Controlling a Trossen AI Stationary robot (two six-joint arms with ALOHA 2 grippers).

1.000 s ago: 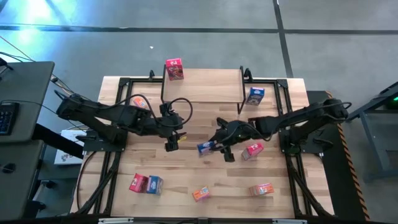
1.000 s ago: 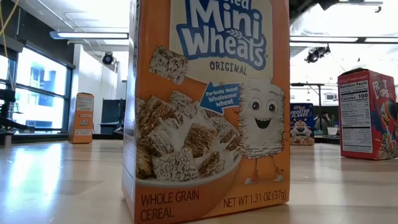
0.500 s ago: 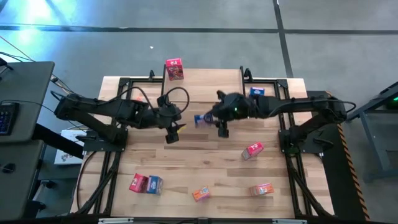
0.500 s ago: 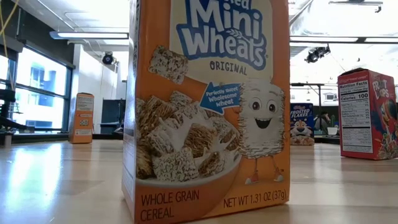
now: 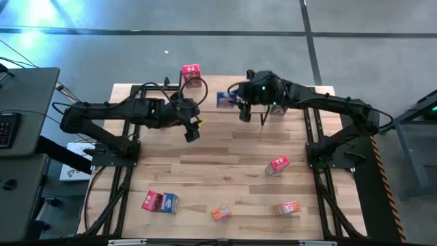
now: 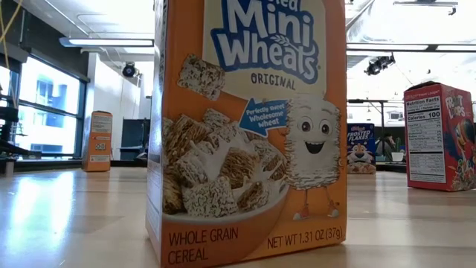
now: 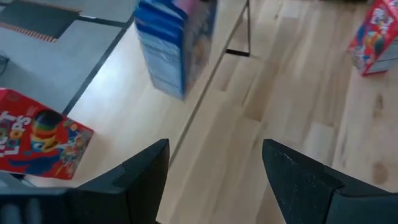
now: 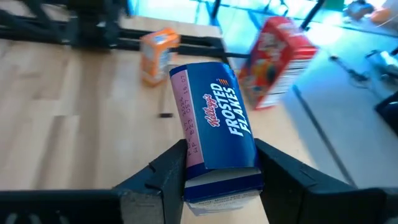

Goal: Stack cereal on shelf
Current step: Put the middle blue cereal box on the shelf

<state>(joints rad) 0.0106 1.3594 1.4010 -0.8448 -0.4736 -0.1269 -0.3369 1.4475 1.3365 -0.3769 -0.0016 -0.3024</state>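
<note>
My right gripper is shut on a blue Frosted Flakes cereal box, which hangs over the shelf, a light plank on black legs at the table's far side. A red Froot Loops box stands on the shelf's far left corner. My left gripper hovers open in front of the shelf's left part, nothing between its fingers; its wrist view shows the blue box in the air and the red box. My right gripper pinches the blue box between its two fingers by the broad front and back at the end nearest the wrist. The fingers come from the table's right, slanting down, and lie along the box. The box sticks out ahead of them, top end up, clear of the shelf top.
Loose boxes lie on the table's near half: a red one, a red and blue pair, an orange one and another. In the low view an orange Mini Wheats box fills the front.
My right gripper has carried the blue box up from the middle of the table toward the far edge; it now hangs over the shelf. My left gripper has drifted toward the far edge, staying open.
</note>
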